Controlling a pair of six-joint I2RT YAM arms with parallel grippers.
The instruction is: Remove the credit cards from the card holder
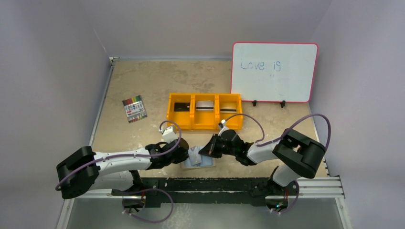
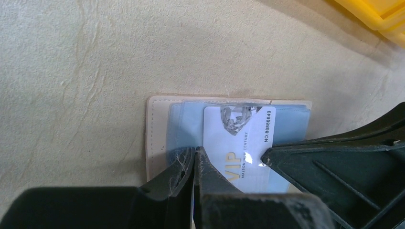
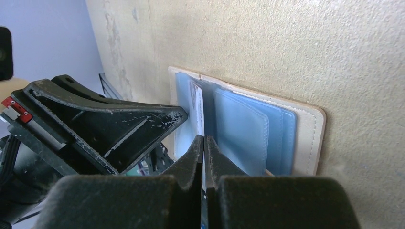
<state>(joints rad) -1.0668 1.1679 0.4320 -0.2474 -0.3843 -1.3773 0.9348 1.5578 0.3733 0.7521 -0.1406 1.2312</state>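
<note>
The card holder (image 1: 198, 158) lies open on the table, with light blue panels (image 3: 241, 129) and a tan edge (image 2: 157, 133). A white VIP credit card (image 2: 239, 138) sticks partly out of its pocket and shows edge-on in the right wrist view (image 3: 197, 107). My left gripper (image 1: 185, 153) is shut at the card's left edge (image 2: 197, 151), with a thin pale blue sliver of the holder's panel between its jaws. My right gripper (image 1: 206, 149) comes in from the right and is shut on the card's edge (image 3: 204, 139). Each gripper shows in the other's wrist view.
An orange three-compartment tray (image 1: 168, 112) stands just beyond the card holder, with a card in each compartment; its corner shows in the left wrist view (image 2: 377, 12). A marker pack (image 1: 134, 109) lies at the left. A whiteboard (image 1: 273, 72) stands at the back right.
</note>
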